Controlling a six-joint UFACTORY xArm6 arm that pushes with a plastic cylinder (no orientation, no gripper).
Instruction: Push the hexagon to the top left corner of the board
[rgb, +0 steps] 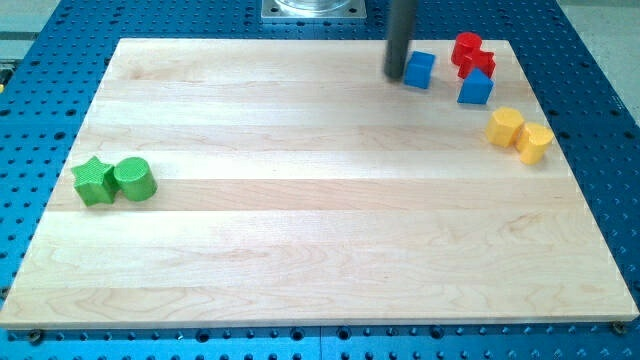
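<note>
Two yellow blocks sit near the board's right edge. The left one looks like a hexagon; they touch. My tip (397, 76) is near the view's top, right of centre. It is just left of a blue cube (420, 69), touching or nearly touching it. The tip is well up and left of the yellow blocks. The top left corner of the board (125, 48) is far to the tip's left.
A second blue block (476, 88) with a sloped top lies right of the cube. Two red blocks (466, 47) (484, 63) sit together at the top right. A green star (93, 182) and a green cylinder (133, 179) touch near the left edge.
</note>
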